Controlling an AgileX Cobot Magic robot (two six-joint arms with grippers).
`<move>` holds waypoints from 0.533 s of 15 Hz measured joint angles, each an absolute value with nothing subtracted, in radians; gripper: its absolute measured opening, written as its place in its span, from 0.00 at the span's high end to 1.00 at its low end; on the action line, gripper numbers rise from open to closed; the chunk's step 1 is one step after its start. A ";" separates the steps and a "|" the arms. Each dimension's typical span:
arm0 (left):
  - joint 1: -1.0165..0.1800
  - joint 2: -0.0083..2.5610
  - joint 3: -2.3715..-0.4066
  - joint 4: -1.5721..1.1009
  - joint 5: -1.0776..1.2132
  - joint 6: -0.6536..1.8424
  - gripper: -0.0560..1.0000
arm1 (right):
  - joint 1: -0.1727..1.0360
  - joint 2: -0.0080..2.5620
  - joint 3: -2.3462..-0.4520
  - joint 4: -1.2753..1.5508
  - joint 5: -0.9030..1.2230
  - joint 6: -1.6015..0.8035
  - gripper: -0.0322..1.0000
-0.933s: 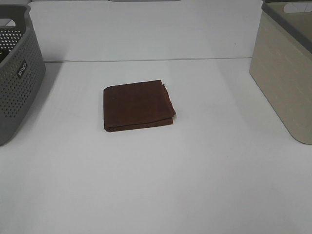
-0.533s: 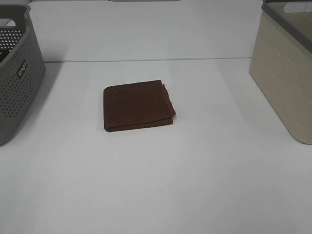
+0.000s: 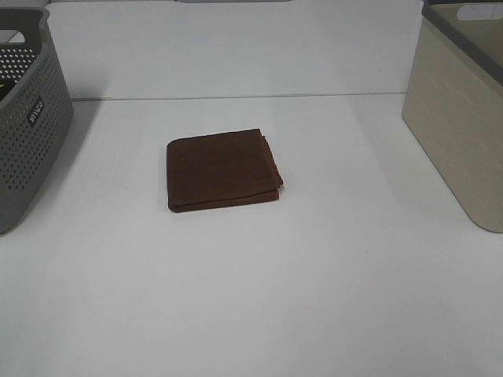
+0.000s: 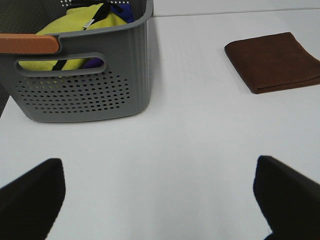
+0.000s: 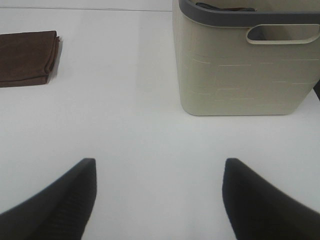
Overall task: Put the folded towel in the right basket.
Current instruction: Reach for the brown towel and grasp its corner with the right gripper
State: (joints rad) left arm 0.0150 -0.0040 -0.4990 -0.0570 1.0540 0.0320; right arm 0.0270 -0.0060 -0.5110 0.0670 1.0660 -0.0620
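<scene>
A folded brown towel lies flat on the white table, a little left of centre. It also shows in the left wrist view and the right wrist view. The right basket is beige with a grey rim and stands at the right edge; in the right wrist view something dark shows inside it. My left gripper is open and empty, far from the towel. My right gripper is open and empty, short of the beige basket. Neither arm shows in the high view.
A grey perforated basket stands at the left edge; the left wrist view shows yellow and dark cloth inside it. A seam runs across the table behind the towel.
</scene>
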 joint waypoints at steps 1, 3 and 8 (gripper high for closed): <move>0.015 -0.004 -0.499 -0.057 1.054 0.032 0.03 | 0.027 -0.006 -0.511 0.067 1.066 -0.062 0.31; 0.015 -0.004 -0.499 -0.057 1.054 0.032 0.03 | 0.027 -0.006 -0.511 0.067 1.066 -0.062 0.31; 0.015 -0.004 -0.499 -0.057 1.054 0.032 0.03 | 0.027 -0.006 -0.511 0.067 1.066 -0.062 0.31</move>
